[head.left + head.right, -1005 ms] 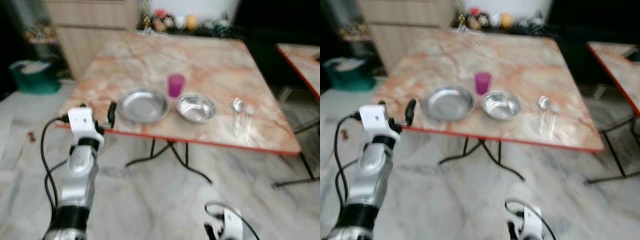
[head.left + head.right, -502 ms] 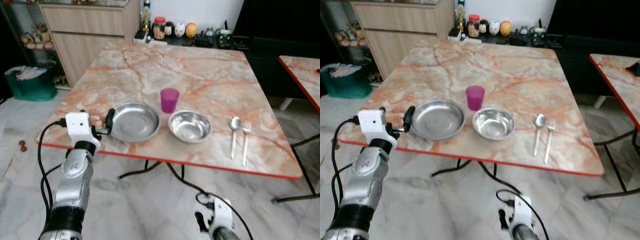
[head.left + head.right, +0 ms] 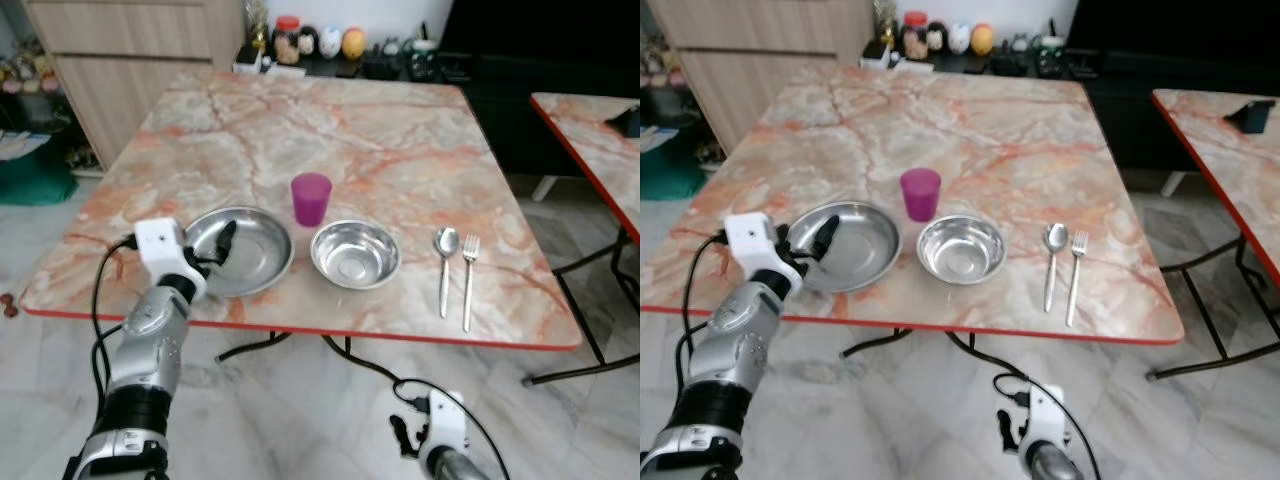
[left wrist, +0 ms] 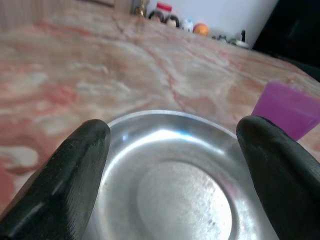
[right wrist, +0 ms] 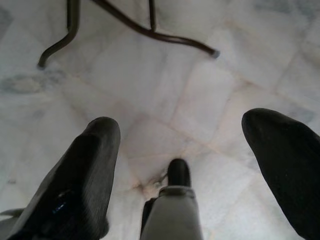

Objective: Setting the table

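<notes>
On the marble table [image 3: 380, 120] lie a steel plate [image 3: 245, 250], a steel bowl [image 3: 355, 254], a purple cup [image 3: 311, 198] behind them, and a spoon [image 3: 445, 255] beside a fork [image 3: 469, 270] to the right. My left gripper [image 3: 224, 243] is at the plate's left rim, pointing across it. In the left wrist view the left gripper [image 4: 175, 132] is open, its fingers [image 4: 75, 170] spread over the plate [image 4: 175, 200], with the cup [image 4: 287, 112] beyond. Nothing is held. My right gripper [image 5: 182, 122] hangs open low over the floor.
A second table [image 3: 590, 120] stands to the right, with a gap between the two. Jars and figurines [image 3: 320, 42] line the far edge. A wooden cabinet [image 3: 110, 40] is at the back left. Black table legs [image 5: 150, 30] cross the marble floor beneath.
The camera has come closer and turned, so the whole scene has shifted. My left gripper has gone from the table's near-left edge to the plate's rim. Tableware has not moved.
</notes>
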Controlling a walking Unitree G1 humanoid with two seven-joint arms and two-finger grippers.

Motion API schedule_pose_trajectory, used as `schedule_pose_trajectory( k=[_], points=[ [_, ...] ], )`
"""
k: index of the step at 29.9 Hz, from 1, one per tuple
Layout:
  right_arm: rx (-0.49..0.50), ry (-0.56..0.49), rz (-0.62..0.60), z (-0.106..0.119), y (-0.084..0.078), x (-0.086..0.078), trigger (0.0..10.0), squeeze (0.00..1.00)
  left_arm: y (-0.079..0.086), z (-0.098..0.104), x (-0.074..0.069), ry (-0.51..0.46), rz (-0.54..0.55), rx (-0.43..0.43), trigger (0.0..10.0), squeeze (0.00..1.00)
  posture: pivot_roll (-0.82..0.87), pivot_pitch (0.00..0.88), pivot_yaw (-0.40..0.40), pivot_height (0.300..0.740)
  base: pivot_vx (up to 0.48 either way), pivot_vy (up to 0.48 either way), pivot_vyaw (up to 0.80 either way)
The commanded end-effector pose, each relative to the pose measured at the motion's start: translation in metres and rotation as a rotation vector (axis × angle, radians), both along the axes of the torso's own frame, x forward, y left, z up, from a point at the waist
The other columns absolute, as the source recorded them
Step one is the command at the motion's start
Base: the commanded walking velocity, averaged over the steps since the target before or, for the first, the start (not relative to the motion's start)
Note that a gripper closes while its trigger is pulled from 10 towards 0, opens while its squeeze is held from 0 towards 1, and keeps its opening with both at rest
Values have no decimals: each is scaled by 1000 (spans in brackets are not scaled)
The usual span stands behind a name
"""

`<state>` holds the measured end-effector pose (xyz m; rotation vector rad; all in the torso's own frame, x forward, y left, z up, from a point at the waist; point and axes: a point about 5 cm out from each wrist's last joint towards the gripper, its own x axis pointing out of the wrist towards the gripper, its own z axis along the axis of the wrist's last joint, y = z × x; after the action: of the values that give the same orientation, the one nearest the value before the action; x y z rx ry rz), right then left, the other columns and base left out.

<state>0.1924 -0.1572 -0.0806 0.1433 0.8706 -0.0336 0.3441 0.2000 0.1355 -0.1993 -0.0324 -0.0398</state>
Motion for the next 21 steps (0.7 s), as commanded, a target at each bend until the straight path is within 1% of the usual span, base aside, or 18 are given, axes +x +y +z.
schedule_pose_trajectory(
  k=[1, 2, 5, 7, 9, 10, 12, 15, 17, 21],
  points=[
    [-7, 1, -6, 0, -2, 1, 10000, 0, 4, 3, 7, 14, 38, -16, 10000, 0, 10, 37, -33, 740, 0, 0, 0],
    [-5, 9, -5, 0, 2, 0, 10000, 0, 6, 5, 13, 31, 59, -39, 10000, 0, 8, 37, -33, 740, 0, 0, 0],
    [-3, 12, -2, -1, 6, 0, 10000, 0, 8, 5, 16, 50, 75, -47, 10000, 0, 7, 39, -30, 740, 0, 0, 0],
    [0, 15, 1, -1, 10, 0, 10000, 0, 11, 1, 20, 96, 97, -32, 10000, 0, 7, 39, -30, 740, 0, 0, 0],
    [4, 17, 7, -1, 14, 0, 10000, 0, 19, -4, 22, 129, 147, -54, 10000, 0, 5, 39, -27, 740, 0, 0, 0],
    [4, 17, 7, -1, 14, 0, 10000, 0, 21, -4, 22, 135, 156, -60, 10000, 0, 5, 39, -27, 740, 0, 0, 0],
    [5, 16, 9, -1, 15, 1, 10000, 0, 26, -8, 22, 167, 205, -49, 10000, 0, 6, 40, -27, 740, 0, 0, 0],
    [2, 10, 9, 0, 12, 2, 10000, 0, 30, -11, 23, 184, 257, -92, 10000, 0, 8, 43, -30, 740, 0, 0, 0],
    [0, 3, 5, 1, 4, 3, 10000, 0, 34, -16, 22, 208, 303, -107, 10000, 0, 3, 41, -30, 740, 0, 0, 0],
    [-7, 0, -3, 1, -10, 2, 10000, 0, 31, -20, 23, 224, 290, -125, 10000, 0, -1, 44, -31, 740, 0, 0, 0]
  ],
)
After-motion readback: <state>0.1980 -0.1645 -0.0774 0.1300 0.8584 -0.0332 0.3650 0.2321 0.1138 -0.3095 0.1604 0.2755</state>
